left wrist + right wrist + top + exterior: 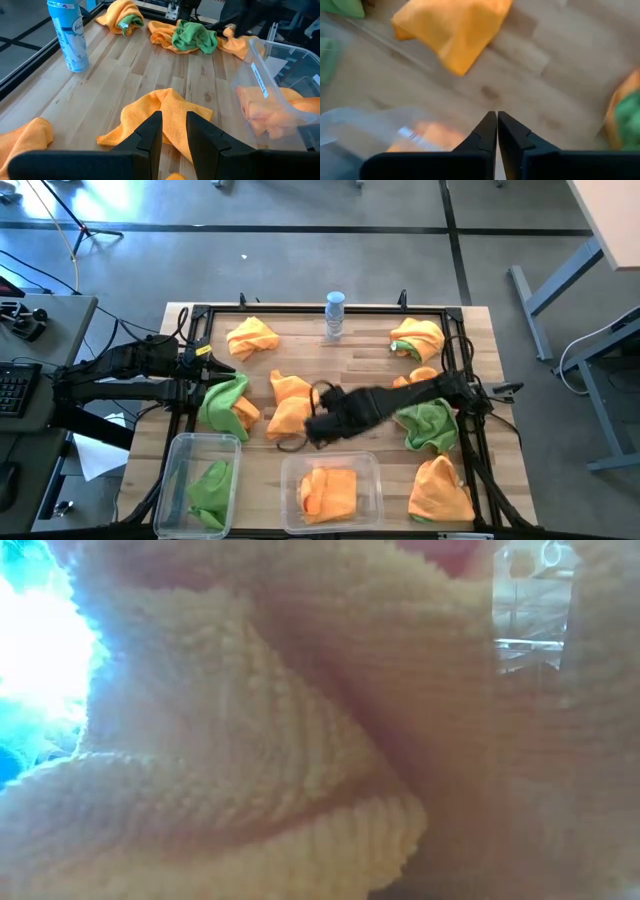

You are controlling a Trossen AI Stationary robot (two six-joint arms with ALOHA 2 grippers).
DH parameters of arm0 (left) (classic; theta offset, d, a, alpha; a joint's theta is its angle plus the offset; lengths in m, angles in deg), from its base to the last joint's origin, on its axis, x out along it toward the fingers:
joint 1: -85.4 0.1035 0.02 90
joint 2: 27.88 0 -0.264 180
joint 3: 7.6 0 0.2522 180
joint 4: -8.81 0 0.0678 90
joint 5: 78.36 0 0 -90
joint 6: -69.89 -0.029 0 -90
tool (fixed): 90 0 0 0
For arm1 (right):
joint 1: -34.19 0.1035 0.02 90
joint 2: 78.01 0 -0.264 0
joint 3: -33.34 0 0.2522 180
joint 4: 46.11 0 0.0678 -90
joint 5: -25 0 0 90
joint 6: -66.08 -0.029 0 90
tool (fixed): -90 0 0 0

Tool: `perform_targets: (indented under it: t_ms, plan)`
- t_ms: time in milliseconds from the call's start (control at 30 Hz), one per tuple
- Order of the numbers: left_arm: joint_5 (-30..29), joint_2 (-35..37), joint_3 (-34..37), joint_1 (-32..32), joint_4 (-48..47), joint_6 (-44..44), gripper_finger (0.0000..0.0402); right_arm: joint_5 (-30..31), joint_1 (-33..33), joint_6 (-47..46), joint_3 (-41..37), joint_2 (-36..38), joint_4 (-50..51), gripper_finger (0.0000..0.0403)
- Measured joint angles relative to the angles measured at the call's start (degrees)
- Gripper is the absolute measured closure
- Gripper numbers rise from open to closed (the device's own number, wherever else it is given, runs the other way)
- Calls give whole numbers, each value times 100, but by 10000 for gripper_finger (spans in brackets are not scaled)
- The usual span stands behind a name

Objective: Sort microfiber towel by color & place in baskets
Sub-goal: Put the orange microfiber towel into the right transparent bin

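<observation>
Step in hand: judged to fall between picks. The right gripper point(312, 430) hangs empty over mid-table, beside the wider basket point(372, 465), which holds orange cloths point(330, 490).
Right claw: fingers pressed together on nothing; in the right wrist view the tips point(496, 120) meet over bare wood.
Left claw: the left gripper point(173, 131) sits at the table's left edge, fingers set narrowly apart with a slim gap between them, pinching nothing that shows. The arm appears to wait.
Nearest task cloth: an orange towel point(290, 405) lies on the wood just beside the right gripper, toward the left arm. In the right wrist view it shows ahead of the closed tips point(452, 30), apart from them.
Green work: a green towel point(222, 402) lies bunched with an orange one just ahead of the left gripper. The narrower basket point(180, 445) already holds one green cloth point(212, 485).
Remaining loose: orange towels at the far left point(252, 337) and near right point(440, 490), a mixed bundle at the far right point(417, 338), a green towel point(428, 425) under the right arm.
Other item: a light-blue bottle point(334, 315) stands at the far edge; not part of the sort.
Progress: judged early, most cloths unsorted.
Next move calls for: spreading the right fingers, shifting over the nearby orange towel, lowering and pinching its bunched top, then carrying it to the wider basket.
Risk: the towel's trailing edge could catch the basket rim.
Low view: blocked by cloth point(300, 740) against the lens.
</observation>
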Motion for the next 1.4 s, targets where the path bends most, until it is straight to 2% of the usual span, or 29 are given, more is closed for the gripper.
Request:
perform_targets:
  t_ms: [233, 467, 600, 800, 1100, 1200, 1400]
  plan:
    - [-326, 0, 0, 0, 2, -2, 328, 4, -1015, 2781, -226, -4, 0, 399]
    - [-688, 0, 0, 1, -4, -2, 328, -36, -1847, 4597, -271, 125, 2, 402]
    - [-747, 0, 0, 0, -8, -2, 328, 208, -2142, 5197, -271, 393, 3, 402]
    - [-757, 1, 0, 2, -13, -2, 328, 240, -2464, 5765, -271, 727, 4, 402]
    - [-761, 0, 0, 2, -11, -2, 328, 240, -2559, 5950, -375, 863, -384, 403]
    - [-763, 0, 0, 0, -15, -2, 328, -16, -2500, 5888, -1217, 1096, -1103, 403]
    - [-765, 2, 0, 0, -28, 110, 328, -531, -2242, 5001, -4206, 2456, -3148, 403]
